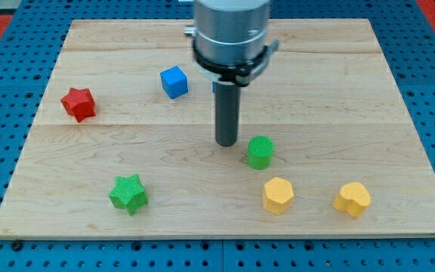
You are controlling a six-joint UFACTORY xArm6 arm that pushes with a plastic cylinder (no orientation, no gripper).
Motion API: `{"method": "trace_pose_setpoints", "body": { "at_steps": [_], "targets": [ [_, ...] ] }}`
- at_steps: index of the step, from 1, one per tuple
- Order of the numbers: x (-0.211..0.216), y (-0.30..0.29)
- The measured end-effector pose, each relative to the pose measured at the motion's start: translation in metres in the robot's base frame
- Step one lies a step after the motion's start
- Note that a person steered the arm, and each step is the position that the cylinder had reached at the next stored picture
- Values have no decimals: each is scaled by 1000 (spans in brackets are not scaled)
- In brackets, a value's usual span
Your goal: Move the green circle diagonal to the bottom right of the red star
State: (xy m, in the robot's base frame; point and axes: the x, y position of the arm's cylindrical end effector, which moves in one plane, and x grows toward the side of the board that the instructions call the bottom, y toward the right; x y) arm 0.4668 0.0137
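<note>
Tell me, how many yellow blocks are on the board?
2. One yellow block sits near the view's bottom, just below the green circle; the other yellow block lies to its right. The arm might hide more.

Wooden board (331, 83) fills most of the frame. Red star (78, 103) at far left, upper half. Blue cube (174, 81) upper centre-left. My tip (226, 143) at centre, just left of and slightly above green circle (260, 152), apart from it. Green star (129, 194) lower left. Yellow hexagon (278, 195) directly below the circle; second yellow block (352, 199) to its right.
</note>
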Motion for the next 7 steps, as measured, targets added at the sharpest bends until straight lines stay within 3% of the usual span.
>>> {"method": "trace_pose_setpoints", "body": {
  "at_steps": [1,2,4,6,7],
  "targets": [
    [-24,70],
    [22,107],
    [25,-47],
    [29,-8],
    [37,-53]
  ]
}}
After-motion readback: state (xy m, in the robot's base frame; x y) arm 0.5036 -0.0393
